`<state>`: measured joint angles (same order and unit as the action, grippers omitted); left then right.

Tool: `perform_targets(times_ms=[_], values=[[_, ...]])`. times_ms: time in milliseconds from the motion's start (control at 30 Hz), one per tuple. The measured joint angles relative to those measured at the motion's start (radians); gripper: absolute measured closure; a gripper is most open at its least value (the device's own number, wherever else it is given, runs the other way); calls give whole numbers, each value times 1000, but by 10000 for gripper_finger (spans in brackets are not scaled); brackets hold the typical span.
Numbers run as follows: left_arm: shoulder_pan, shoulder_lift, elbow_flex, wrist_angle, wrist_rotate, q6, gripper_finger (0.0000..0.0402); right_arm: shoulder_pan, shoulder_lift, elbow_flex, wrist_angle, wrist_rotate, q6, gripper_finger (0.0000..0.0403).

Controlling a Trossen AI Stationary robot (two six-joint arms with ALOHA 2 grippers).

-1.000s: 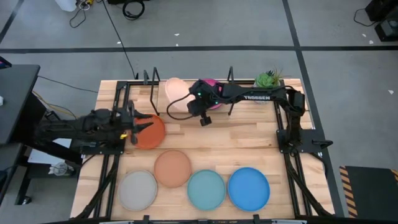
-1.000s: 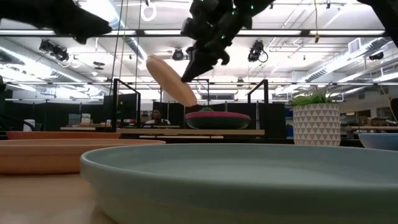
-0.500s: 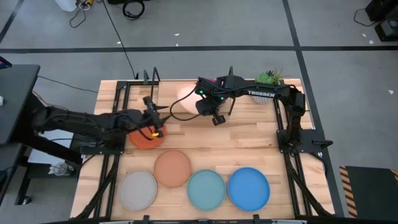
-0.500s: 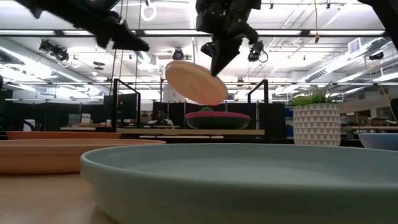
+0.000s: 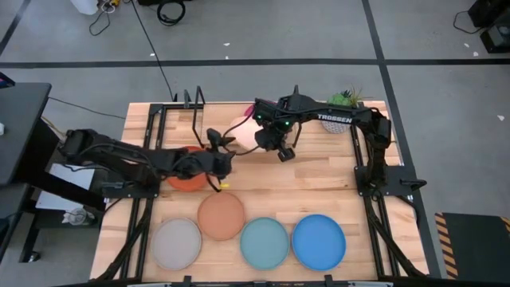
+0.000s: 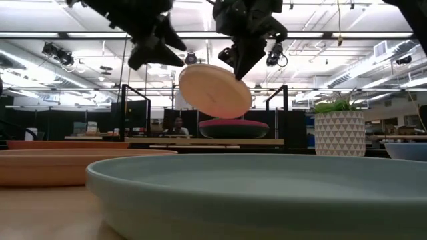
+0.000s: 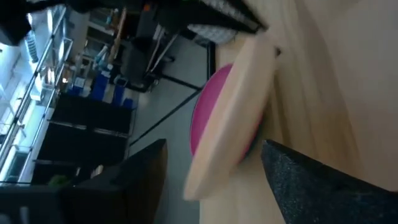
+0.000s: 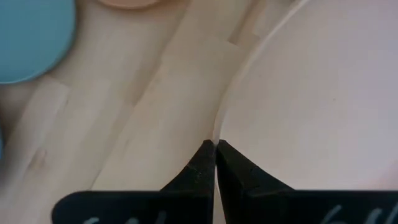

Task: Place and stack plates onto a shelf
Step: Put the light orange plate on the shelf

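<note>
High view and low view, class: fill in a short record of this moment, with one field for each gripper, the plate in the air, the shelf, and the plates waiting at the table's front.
right gripper: shut on the rim of the pale pink plate
pale pink plate: in the air, tilted, above the shelf
left gripper: open, reaching toward the pale pink plate, not touching it
shelf: holds the magenta plate
orange plate: on the table, under the left arm
table front row: grey plate, salmon plate, light turquoise plate, blue plate

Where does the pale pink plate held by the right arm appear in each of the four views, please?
High view: pale pink plate, by right claw, partly hidden.
Low view: tilted, upper centre.
Left wrist view: edge-on, centre.
Right wrist view: fills the right.
Shared landmark: magenta plate.
</note>
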<state>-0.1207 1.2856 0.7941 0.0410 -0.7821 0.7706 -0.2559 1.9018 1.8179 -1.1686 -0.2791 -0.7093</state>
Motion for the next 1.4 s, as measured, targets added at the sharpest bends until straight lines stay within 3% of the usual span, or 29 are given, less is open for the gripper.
perform_targets(times_ms=[400,933,1133,1400], values=[[5,91,111,-197,9,-59,139,88,-11,0,-5,50,-10,390],[-5,91,110,-267,27,-71,301,106,-48,0,29,50,43,386],[-14,89,111,-276,39,-92,320,106,-48,36,29,94,55,338],[-13,89,111,-355,32,-245,323,107,-48,221,26,225,159,262]])
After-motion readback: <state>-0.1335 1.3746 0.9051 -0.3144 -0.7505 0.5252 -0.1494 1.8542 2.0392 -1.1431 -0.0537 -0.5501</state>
